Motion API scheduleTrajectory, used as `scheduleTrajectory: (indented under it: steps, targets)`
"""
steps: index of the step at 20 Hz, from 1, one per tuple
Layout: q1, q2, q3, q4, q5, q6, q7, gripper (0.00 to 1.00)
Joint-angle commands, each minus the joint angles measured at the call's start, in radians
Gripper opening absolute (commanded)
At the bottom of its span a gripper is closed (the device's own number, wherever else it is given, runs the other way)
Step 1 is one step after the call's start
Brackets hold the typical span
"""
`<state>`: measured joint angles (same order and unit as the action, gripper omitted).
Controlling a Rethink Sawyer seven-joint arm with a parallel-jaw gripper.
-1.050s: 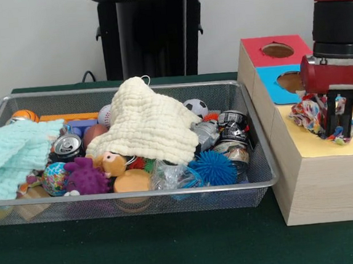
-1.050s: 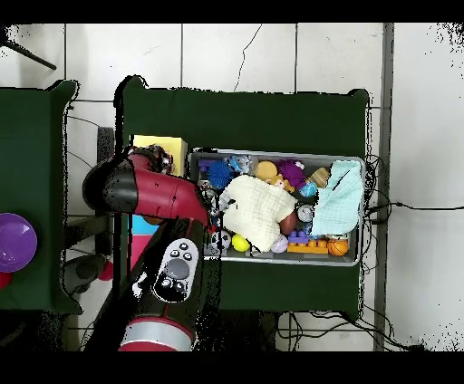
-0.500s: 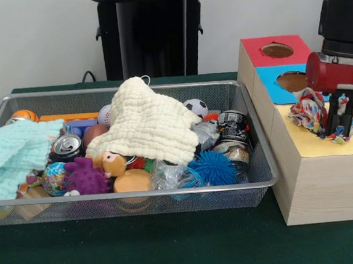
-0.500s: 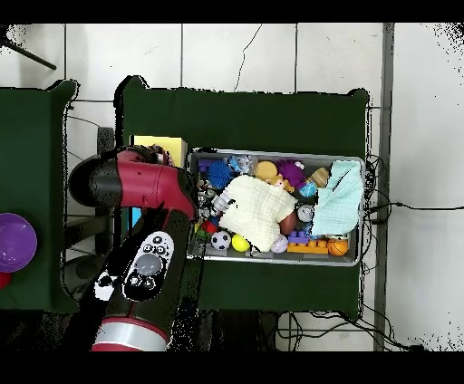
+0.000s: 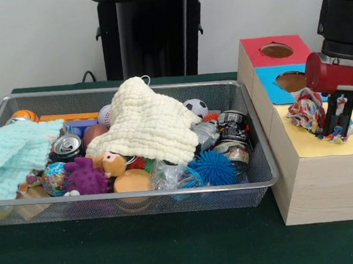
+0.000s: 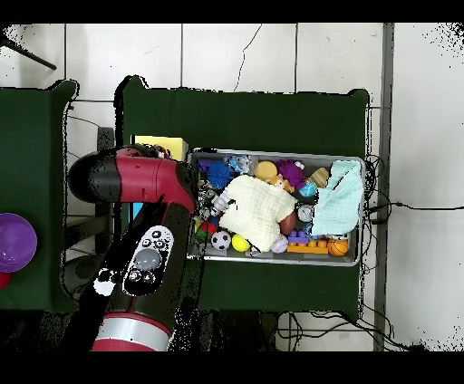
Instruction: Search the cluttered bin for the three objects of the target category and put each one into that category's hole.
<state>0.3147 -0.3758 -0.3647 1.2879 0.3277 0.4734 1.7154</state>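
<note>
My gripper [image 5: 339, 125] hangs over the yellow top panel [image 5: 301, 147] of the wooden sorting box [image 5: 320, 181], at the right of the front view. It is shut on a multicoloured crumpled cloth, which bunches out to the left of the black fingers [image 5: 333, 117] and touches the yellow panel. Whatever opening the yellow panel has is hidden behind cloth and gripper. The red panel's hole [image 5: 277, 50] and the blue panel's hole [image 5: 291, 82] lie behind. In the overhead view the red arm [image 6: 136, 181] covers the gripper and most of the box.
The wire bin [image 5: 132, 194] left of the box holds a cream cloth [image 5: 148, 122], a mint cloth [image 5: 11, 155], a blue spiky ball [image 5: 212, 167], cans, balls and plush toys. A purple bowl [image 6: 14, 243] sits on a side table.
The gripper has stayed in place over the yellow panel, keeping the cloth with it. Overhead, the arm has swung further away from the bin.
</note>
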Motion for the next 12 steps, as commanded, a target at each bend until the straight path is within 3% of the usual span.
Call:
scheduleTrajectory:
  steps: [1,12]
  targets:
    - [-0.090,0.210,0.098,0.089,-0.118,0.173,0.009,0.00]
    - [-0.123,0.237,0.138,0.064,-0.152,0.186,-0.059,0.00]
